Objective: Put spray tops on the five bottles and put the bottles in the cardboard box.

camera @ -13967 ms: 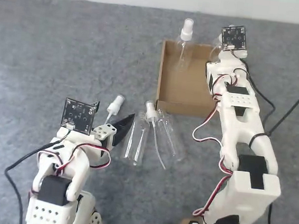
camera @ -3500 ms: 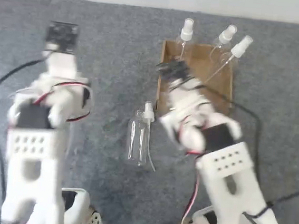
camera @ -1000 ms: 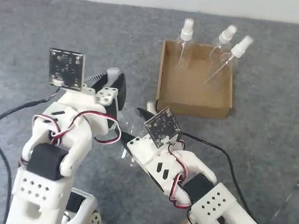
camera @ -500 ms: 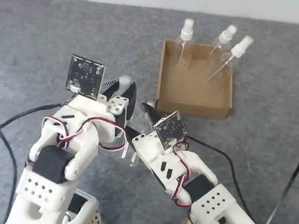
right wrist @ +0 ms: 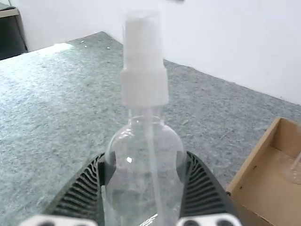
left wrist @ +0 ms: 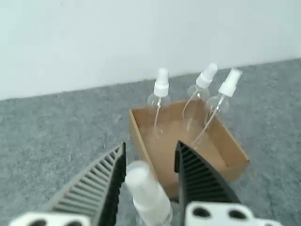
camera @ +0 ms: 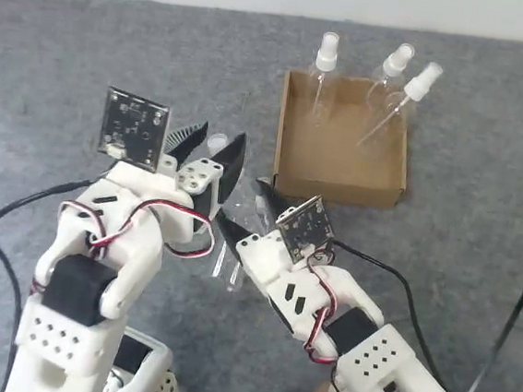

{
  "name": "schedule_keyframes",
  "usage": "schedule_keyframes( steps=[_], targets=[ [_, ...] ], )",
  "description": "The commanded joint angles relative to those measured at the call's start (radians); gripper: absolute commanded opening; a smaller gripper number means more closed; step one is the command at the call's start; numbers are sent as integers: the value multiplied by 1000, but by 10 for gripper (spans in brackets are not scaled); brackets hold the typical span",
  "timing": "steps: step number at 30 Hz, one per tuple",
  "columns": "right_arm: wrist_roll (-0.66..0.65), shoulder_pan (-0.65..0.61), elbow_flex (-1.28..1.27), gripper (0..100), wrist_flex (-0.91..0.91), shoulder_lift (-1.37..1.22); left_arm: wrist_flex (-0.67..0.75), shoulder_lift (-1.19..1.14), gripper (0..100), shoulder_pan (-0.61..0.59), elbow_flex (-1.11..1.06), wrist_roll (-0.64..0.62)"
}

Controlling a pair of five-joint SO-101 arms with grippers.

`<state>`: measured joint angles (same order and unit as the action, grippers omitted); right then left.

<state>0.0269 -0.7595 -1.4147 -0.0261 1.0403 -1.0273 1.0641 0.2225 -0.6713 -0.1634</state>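
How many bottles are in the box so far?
3, along the cardboard box's far wall: left bottle, middle bottle, right bottle. None seems hidden. A fourth bottle is in the right gripper.

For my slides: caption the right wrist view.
Right tool clamps a clear bottle wearing its spray top, cardboard box beyond.

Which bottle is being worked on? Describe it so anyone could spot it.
Find the cardboard box. Off its near left corner, the right claw grips a clear bottle. Unlike the three bottles standing in the box, it is held outside.
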Motion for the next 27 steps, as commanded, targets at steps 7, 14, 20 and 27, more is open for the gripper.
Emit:
schedule_keyframes(
  steps=[7, 14, 20, 27],
  targets=[
    [11, -8, 17, 6, 42, 39, 77, 0, 144, -140, 8, 37],
    [11, -8, 9, 6, 65, 39, 77, 0, 111, -121, -70, 46],
    [11, -8, 9, 6, 62, 39, 77, 8, 110, -51, -145, 81],
    [11, -8, 9, 6, 59, 39, 52, 12, 120, -147, 2, 80]
  ],
)
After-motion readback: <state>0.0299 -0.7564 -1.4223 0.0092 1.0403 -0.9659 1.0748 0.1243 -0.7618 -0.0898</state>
